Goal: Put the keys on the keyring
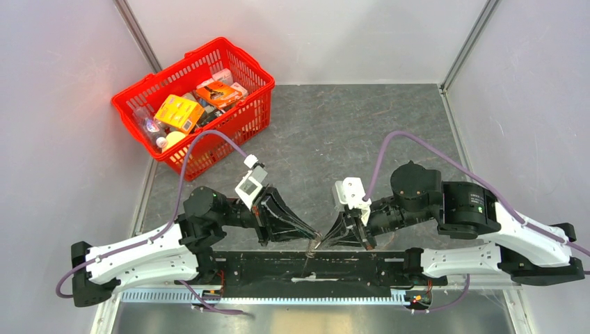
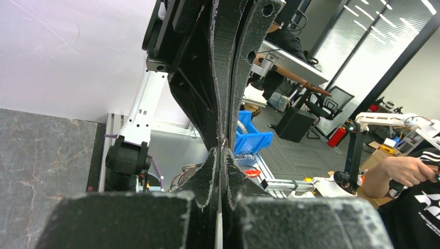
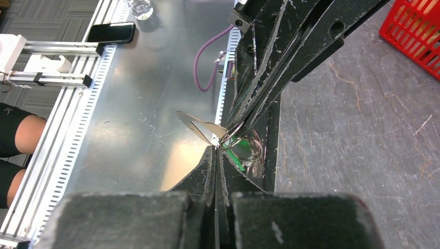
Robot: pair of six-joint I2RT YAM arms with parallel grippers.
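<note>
Green-headed key [image 3: 234,155] sits right at the tips where my left hand [image 3: 236,128] and right hand [image 3: 217,150] meet, both pressed together, by the near edge of the table [image 1: 389,125].

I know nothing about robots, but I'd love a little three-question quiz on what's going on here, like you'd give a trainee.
1. True or false: the left gripper and the right gripper are at opposite ends of the table.
2. What holds the packaged goods? A. a blue tray B. a red basket C. a cardboard box
3. Fill in: the key where the arms meet has a ___ head.
Key: 1 false, their tips meet; 2 B; 3 green.
</note>
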